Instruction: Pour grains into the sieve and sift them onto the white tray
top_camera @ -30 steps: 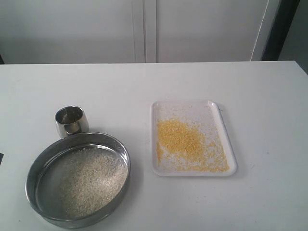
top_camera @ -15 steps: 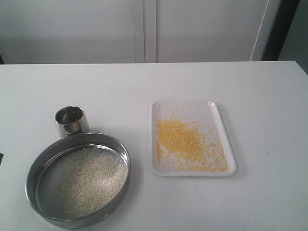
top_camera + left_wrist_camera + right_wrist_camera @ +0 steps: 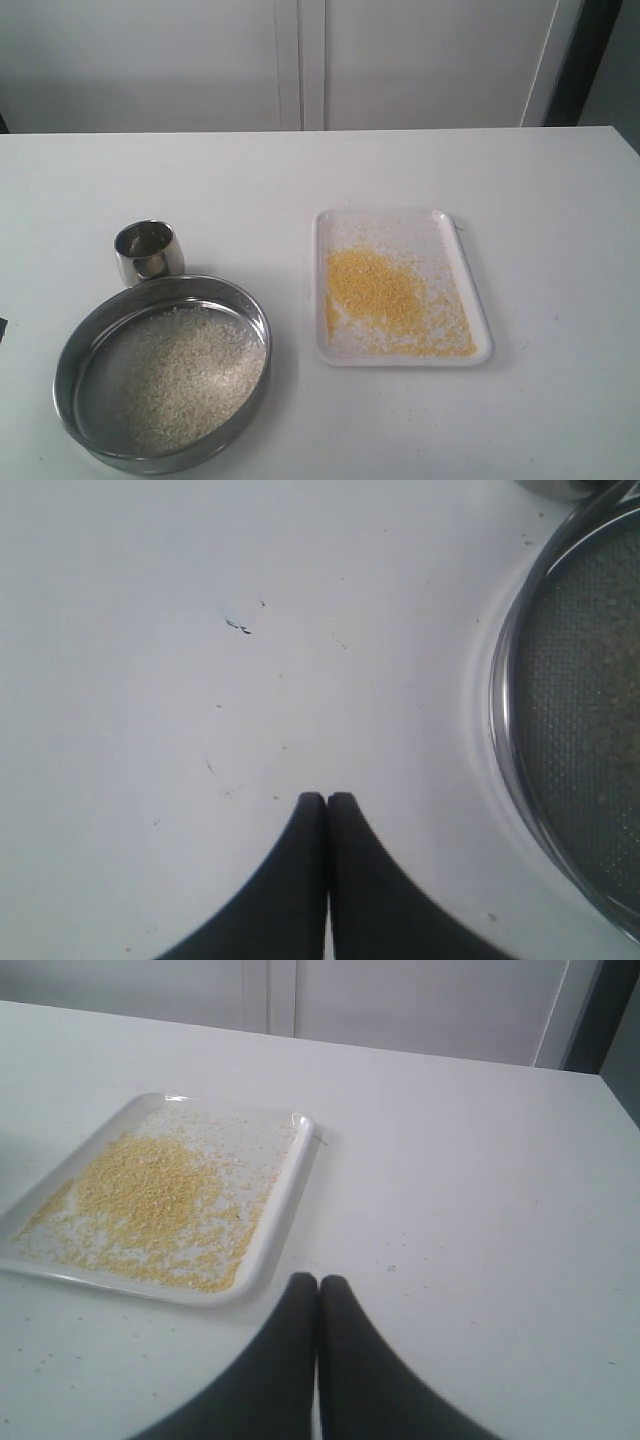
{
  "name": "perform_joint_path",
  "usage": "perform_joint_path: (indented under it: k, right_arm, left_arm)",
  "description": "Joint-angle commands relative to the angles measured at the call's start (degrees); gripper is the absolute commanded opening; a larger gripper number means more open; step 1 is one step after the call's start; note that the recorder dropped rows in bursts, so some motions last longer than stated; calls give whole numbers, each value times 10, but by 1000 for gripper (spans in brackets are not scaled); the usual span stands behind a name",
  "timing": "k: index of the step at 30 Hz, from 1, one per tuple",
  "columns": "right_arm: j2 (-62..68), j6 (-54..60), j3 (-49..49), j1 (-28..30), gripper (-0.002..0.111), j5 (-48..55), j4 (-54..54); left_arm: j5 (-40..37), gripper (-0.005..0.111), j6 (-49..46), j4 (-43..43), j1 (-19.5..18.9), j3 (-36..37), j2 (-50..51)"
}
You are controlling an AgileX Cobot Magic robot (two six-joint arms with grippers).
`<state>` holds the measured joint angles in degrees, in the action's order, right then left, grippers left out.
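The white table point(image 3: 560, 250) carries everything. The sieve point(image 3: 160, 461) sits flat on it at the near left, beside the white tray point(image 3: 390, 226) and not over it, which I read as sifting done and the sieve set down. The tray lies well to its right, apart from it. The small steel cup point(image 3: 148, 252) stands upright just behind the sieve, looking empty, so I judge the pour finished.

The grains are split. The pale rice-like ones point(image 3: 190, 370) lie on the mesh, too big to pass. The yellow ones point(image 3: 375, 285) are spread on the tray, where the task wants them.

My left gripper point(image 3: 327, 800) is pressed together, holding nothing, over bare table beside the sieve's rim. My right gripper point(image 3: 318, 1282) is likewise pressed together and empty, near the tray's corner, clear of both.
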<state>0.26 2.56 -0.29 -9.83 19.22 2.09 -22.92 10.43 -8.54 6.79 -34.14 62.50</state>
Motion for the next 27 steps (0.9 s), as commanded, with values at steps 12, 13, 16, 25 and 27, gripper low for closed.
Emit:
perform_joint_path:
  k: [12,13,16,25,27]
  right_arm:
    - [-3,2,3,2,0,-1,-6]
    - [-3,2,3,2,0,-1,-6]
    - [-3,2,3,2,0,-1,-6]
    - [-3,2,3,2,0,-1,-6]
    - [-3,2,3,2,0,-1,-6]
  left_arm:
    - [-7,0,-1,1,-1,4,-61]
    - [-7,0,-1,1,-1,4,-70]
    - [-7,0,-1,1,-1,4,-109]
    - [-7,0,-1,1,-1,4,-193]
    - [-7,0,-1,1,-1,4,-212]
